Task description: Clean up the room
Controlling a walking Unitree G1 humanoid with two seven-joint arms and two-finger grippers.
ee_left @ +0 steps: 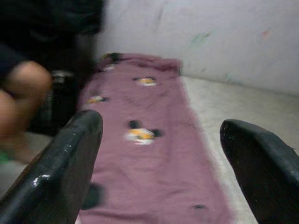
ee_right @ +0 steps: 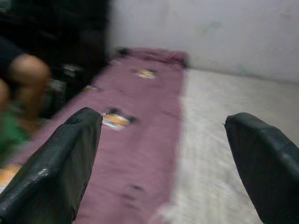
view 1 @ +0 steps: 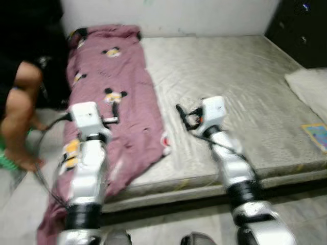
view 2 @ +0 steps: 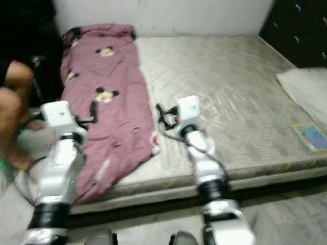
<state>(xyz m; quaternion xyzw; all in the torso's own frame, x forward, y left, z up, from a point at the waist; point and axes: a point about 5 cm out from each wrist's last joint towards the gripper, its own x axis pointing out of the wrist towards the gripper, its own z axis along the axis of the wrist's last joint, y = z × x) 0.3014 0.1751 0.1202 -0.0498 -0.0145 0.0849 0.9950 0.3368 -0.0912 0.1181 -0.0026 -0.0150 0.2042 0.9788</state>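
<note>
A low mattress (view 1: 235, 97) lies on a low bed base, its far side against a pale wall (view 1: 168, 15). The mattress cover is light grey-beige with a faint pattern. A mauve blanket (view 1: 115, 102) with cartoon-mouse prints runs along the robot's left side of the mattress; its near end hangs over the front edge and reaches the floor. A white pillow (view 1: 311, 87) sits at the robot's right edge of the mattress, and a small colourful flat item (view 1: 317, 135), too blurred to identify, lies nearer the front corner on that side. A dark buttoned headboard stands beyond the pillow, in the right corner of the room.

A person (view 1: 20, 102) in dark clothing crouches on the floor at the left, beside the blanket.

The left claw (view 1: 113, 113) is held over the blanket, fingers spread apart, nothing between them. The right claw (view 1: 185, 118) is held over the bare mattress just beside the blanket's edge, fingers likewise apart and empty. All views are slightly blurred
</note>
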